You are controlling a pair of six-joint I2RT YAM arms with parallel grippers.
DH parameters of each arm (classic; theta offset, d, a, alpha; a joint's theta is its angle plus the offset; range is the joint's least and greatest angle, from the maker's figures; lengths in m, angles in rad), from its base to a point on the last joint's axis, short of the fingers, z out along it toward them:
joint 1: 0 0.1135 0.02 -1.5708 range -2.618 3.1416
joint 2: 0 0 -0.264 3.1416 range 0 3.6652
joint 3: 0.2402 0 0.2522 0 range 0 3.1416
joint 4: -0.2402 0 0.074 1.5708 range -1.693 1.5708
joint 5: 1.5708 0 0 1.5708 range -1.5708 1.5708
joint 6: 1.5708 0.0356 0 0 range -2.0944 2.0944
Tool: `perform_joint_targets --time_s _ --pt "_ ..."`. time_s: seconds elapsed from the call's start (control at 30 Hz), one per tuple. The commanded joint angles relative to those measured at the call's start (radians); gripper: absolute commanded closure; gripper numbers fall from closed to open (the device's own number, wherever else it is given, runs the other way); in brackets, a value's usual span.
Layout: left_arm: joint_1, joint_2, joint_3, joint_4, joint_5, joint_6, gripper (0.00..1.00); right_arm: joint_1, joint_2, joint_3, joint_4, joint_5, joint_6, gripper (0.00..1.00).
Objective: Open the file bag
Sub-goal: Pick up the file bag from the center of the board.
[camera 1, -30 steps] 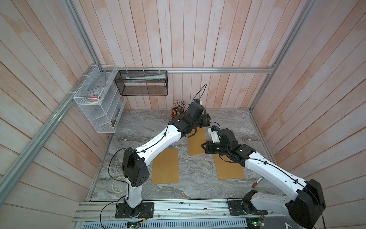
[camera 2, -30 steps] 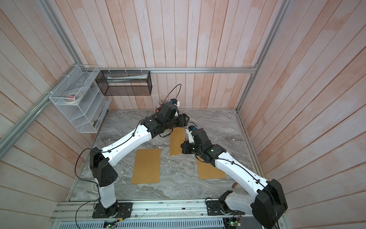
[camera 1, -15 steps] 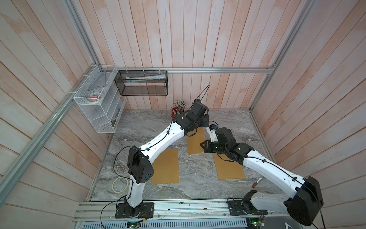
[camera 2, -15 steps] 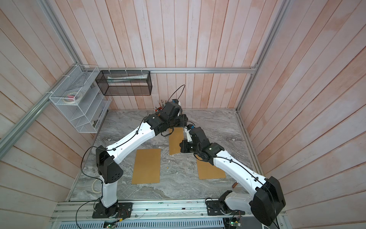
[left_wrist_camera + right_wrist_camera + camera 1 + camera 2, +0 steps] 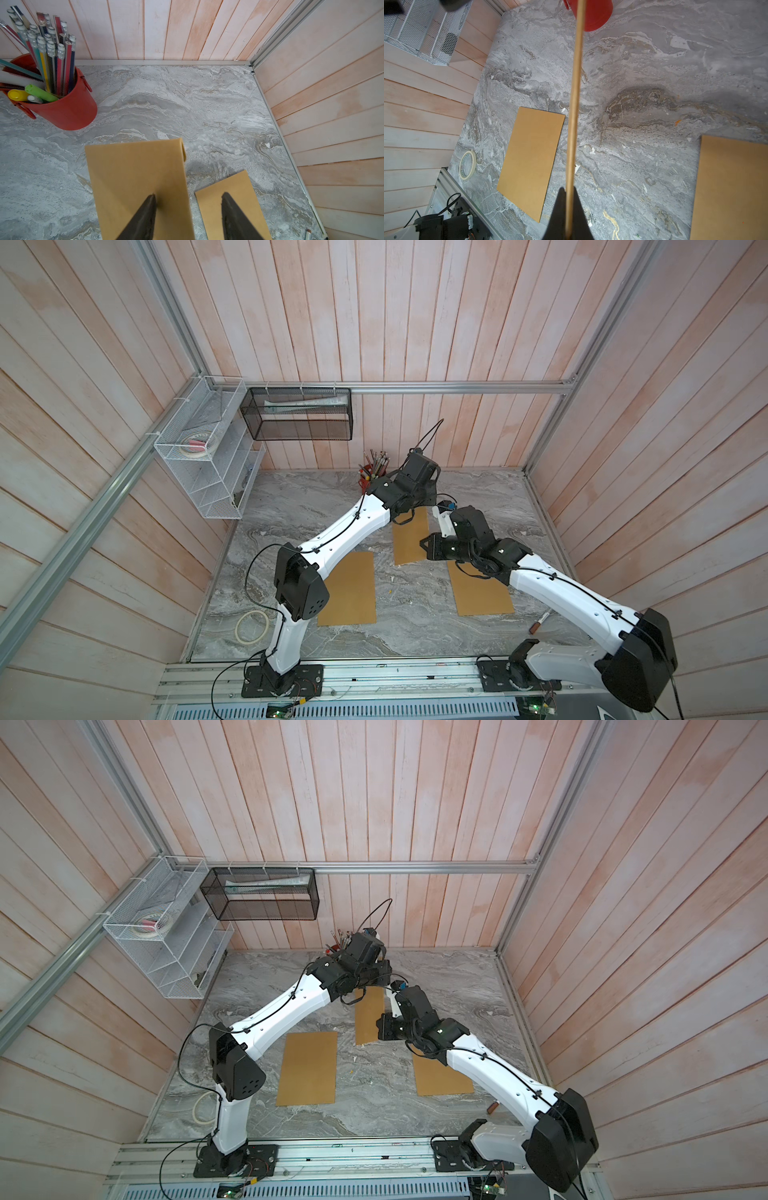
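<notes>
The right pincer [image 5: 569,194] is clamped on the file bag [image 5: 576,83]. In the right wrist view the bag shows edge-on, as 1 thin brown line running straight away from the fingertips toward the red pencil cup [image 5: 591,14]. So the bag's long axis points from this pincer toward the back of the tabletop [image 5: 316,506]. The bag looks raised and tilted, apart from the 2 other brown bags [image 5: 347,589] lying flat.

The left pincer [image 5: 189,194] stands apart. 1 finger [image 5: 145,214] is over the bag's broad face, and the other is beyond its long edge. The curled lip [image 5: 183,149] lies ahead of it along that axis, so I judge the left arm nearer the mouth. I cannot tell whether a finger touches the paper.
</notes>
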State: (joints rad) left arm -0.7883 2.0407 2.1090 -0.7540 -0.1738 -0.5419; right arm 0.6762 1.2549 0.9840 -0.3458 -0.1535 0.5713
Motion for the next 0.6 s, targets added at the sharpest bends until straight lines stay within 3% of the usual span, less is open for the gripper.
perform_joint_targets --time_s 0.0,0.3,0.57 --pt "-0.005 0.027 0.035 -0.040 -0.013 0.020 0.48 0.011 0.016 0.052 0.014 0.018 -0.026 1.00" --pt "-0.005 0.038 0.056 -0.053 -0.012 0.023 0.64 0.017 0.037 0.072 0.014 0.029 -0.031 1.00" --pt "-0.005 0.042 0.065 -0.060 -0.015 0.028 0.72 0.019 0.038 0.079 0.011 0.037 -0.031 1.00"
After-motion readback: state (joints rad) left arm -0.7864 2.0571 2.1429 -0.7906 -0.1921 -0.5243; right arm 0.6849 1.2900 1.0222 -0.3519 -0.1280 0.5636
